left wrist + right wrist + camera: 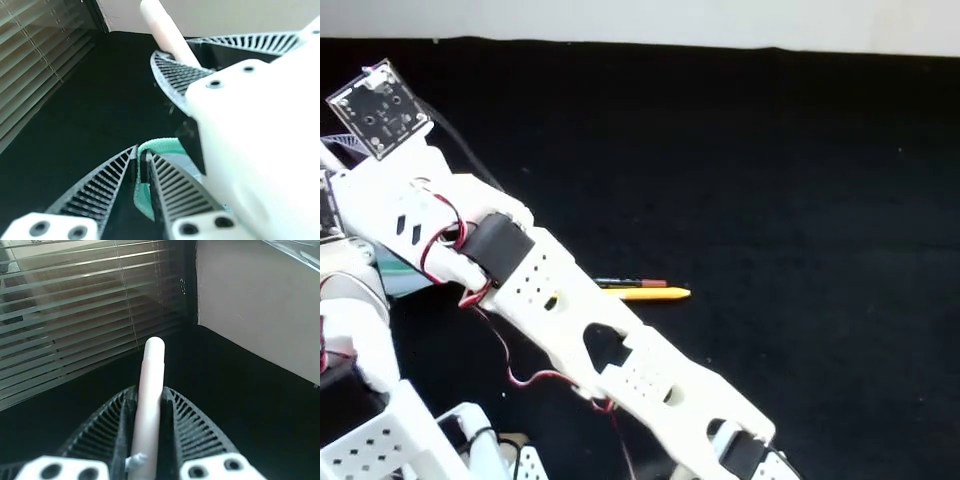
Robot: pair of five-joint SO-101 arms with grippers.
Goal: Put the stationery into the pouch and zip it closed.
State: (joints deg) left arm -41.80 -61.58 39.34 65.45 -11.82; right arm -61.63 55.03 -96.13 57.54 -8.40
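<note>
Right end effector [148, 399] clamps a pale pen [151, 365]. Left end effector [142, 164] nearly closed, pinching green pouch [164, 145] edge.

Mid-frame on the surface [790, 180], the upper pen [632, 283] lies just beside the lower pen [655, 294]; the pouch [400, 273] sits at the left edge, under an arm [570, 300].

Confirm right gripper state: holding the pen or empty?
Holding. The right gripper is shut on the pale pen, which is clamped between its fingers with its rounded end sticking out beyond them.
</note>
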